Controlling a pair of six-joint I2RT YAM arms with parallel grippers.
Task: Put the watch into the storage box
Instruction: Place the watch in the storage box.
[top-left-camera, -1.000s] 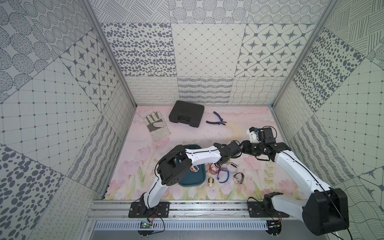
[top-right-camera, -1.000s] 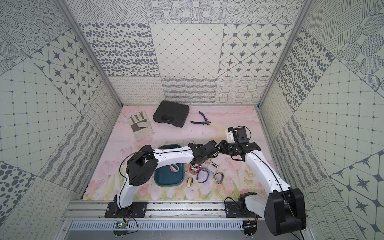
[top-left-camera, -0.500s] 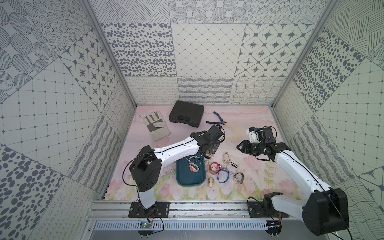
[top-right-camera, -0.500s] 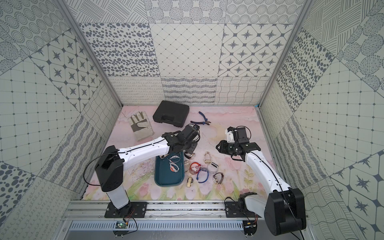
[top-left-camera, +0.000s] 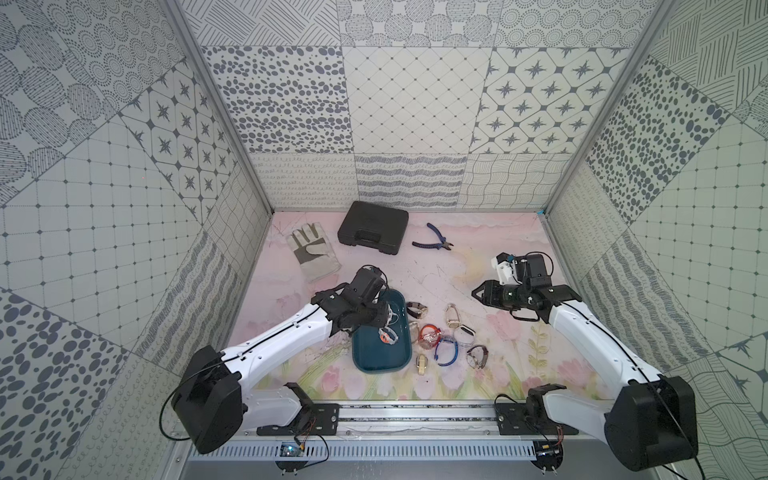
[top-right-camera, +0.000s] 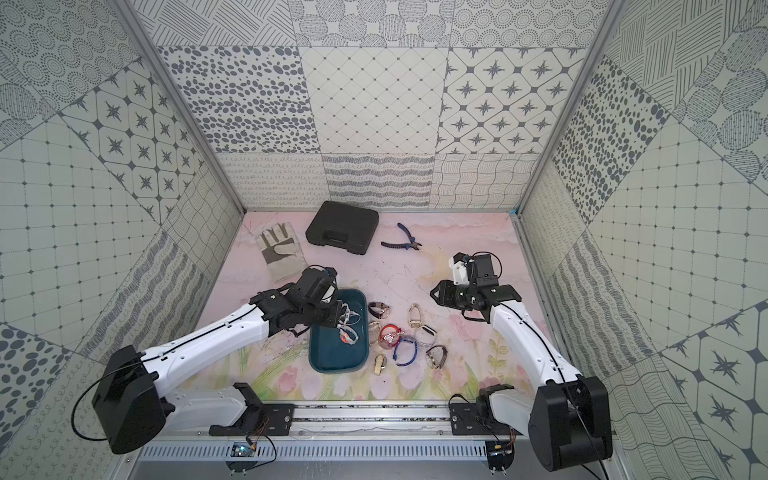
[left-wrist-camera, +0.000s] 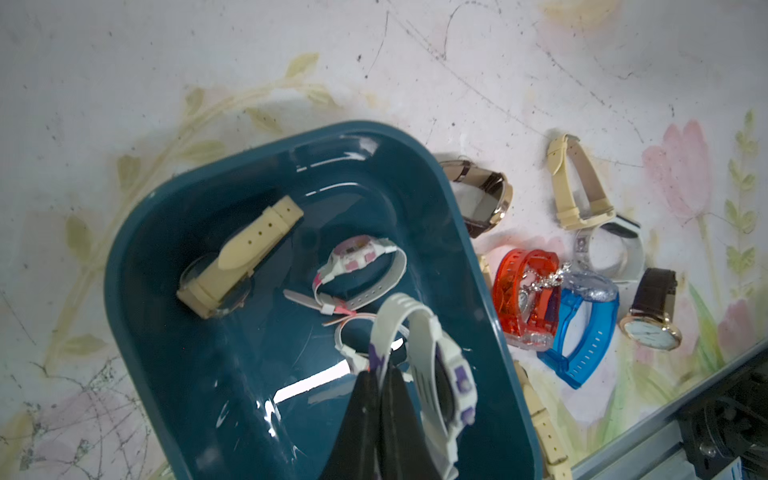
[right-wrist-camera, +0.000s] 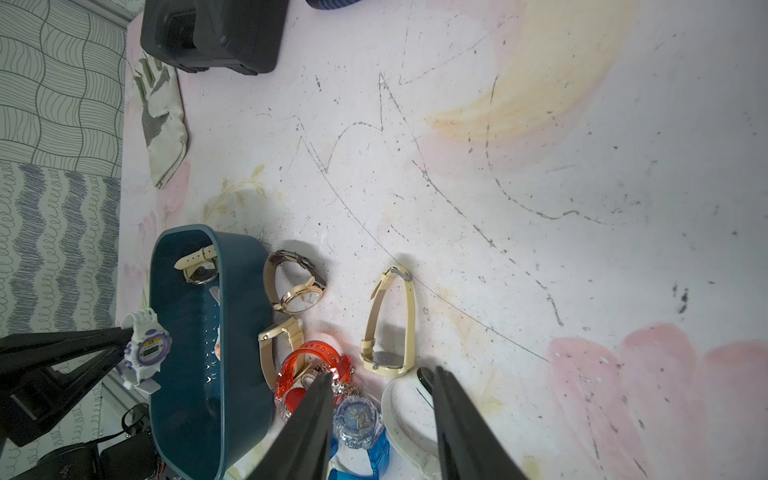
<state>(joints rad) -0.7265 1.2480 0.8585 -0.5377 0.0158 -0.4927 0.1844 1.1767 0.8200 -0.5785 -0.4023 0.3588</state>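
Note:
The storage box (top-left-camera: 380, 359) is a dark teal tray at the front middle of the table, seen in both top views (top-right-camera: 332, 357). My left gripper (left-wrist-camera: 380, 374) is shut on the strap of a white and purple watch (left-wrist-camera: 432, 365), which hangs just above the box's inside (right-wrist-camera: 145, 353). A cream watch (left-wrist-camera: 241, 253) and a pink and white watch (left-wrist-camera: 357, 262) lie in the box. My right gripper (right-wrist-camera: 382, 374) is open and holds nothing. It hovers to the right of the box (top-left-camera: 476, 291), over bare table beyond the loose watches (top-left-camera: 446, 351).
The loose watches lie beside the box's right rim, among them a red one (top-left-camera: 428, 334) and a cream one (top-left-camera: 453, 320). A black case (top-left-camera: 372, 227), blue pliers (top-left-camera: 433, 243) and a work glove (top-left-camera: 312, 255) lie at the back. A metal rail (top-left-camera: 415, 415) runs along the front.
My left arm has swung from close to the right gripper, leftward and toward the front, and now holds the white and purple watch over the storage box. The right arm has barely moved.

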